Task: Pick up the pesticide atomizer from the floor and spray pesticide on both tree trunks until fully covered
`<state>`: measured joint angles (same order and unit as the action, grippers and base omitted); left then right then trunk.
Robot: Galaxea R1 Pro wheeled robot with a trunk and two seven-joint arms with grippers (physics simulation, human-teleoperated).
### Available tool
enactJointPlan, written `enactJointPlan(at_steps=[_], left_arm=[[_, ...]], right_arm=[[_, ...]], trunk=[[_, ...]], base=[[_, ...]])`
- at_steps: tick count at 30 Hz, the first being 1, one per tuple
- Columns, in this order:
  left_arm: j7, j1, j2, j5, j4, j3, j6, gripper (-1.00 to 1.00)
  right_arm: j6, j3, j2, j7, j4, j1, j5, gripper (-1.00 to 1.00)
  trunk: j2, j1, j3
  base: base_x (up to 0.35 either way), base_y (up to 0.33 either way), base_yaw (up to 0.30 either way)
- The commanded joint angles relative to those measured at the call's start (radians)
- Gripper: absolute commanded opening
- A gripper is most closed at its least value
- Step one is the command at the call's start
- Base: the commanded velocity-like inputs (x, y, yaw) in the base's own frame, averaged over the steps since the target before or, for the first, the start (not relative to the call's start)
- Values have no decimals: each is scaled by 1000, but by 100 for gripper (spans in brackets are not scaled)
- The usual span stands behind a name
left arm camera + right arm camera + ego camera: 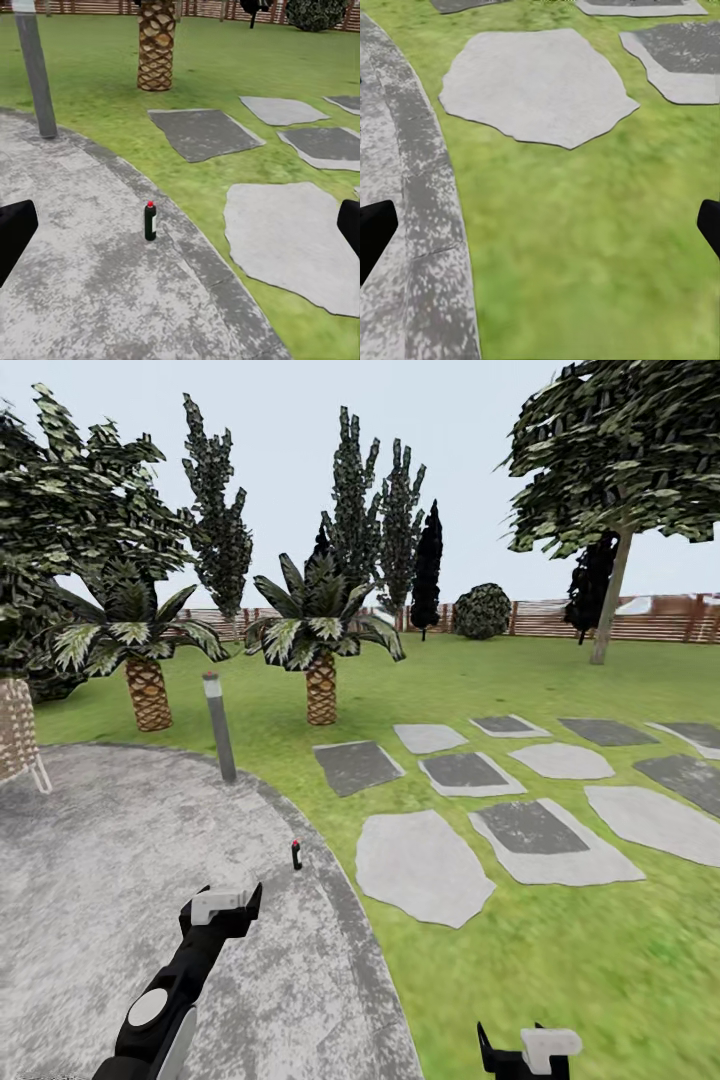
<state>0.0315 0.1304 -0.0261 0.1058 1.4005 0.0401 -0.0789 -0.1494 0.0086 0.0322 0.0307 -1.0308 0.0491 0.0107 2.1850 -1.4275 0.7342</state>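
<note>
A small dark bottle point(296, 854) with a red top and a white label, seemingly the pesticide atomizer point(150, 221), stands upright on the grey stone patio point(90, 880) close to its curved rim. My left gripper point(232, 905) hovers short of it and slightly to its left, open and empty; the left wrist view shows the left gripper point(180, 225) with jaws spread wide. My right gripper point(525, 1050) is low over the grass point(585, 247), open; the right gripper point(540, 229) holds nothing. A tall tree with a pale trunk point(611, 610) stands far right by the fence.
A grey bollard lamp point(219, 728) stands at the patio's far edge. Two short palms point(321, 685) point(148, 690) grow beyond it. Flat stepping stones point(420, 865) lie in the lawn to the right. A wicker object point(15, 730) sits at the far left.
</note>
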Motion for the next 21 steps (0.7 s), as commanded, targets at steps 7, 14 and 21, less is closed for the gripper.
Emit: enactJointPlan(at_steps=[7, 14, 21], left_arm=[[0, 0, 0, 0, 0, 0, 0, 100], [0, 0, 0, 0, 0, 0, 0, 100], [-1, 0, 0, 1, 0, -2, 0, 100]], right_arm=[[0, -1, 0, 0, 0, 0, 0, 100], [0, 0, 0, -1, 0, 0, 0, 100], [-1, -1, 1, -1, 0, 0, 4, 100]], trunk=[[0, 0, 0], [0, 0, 0], [0, 0, 0]], base=[[162, -285, 248], [185, -236, 40], [208, -67, 1]])
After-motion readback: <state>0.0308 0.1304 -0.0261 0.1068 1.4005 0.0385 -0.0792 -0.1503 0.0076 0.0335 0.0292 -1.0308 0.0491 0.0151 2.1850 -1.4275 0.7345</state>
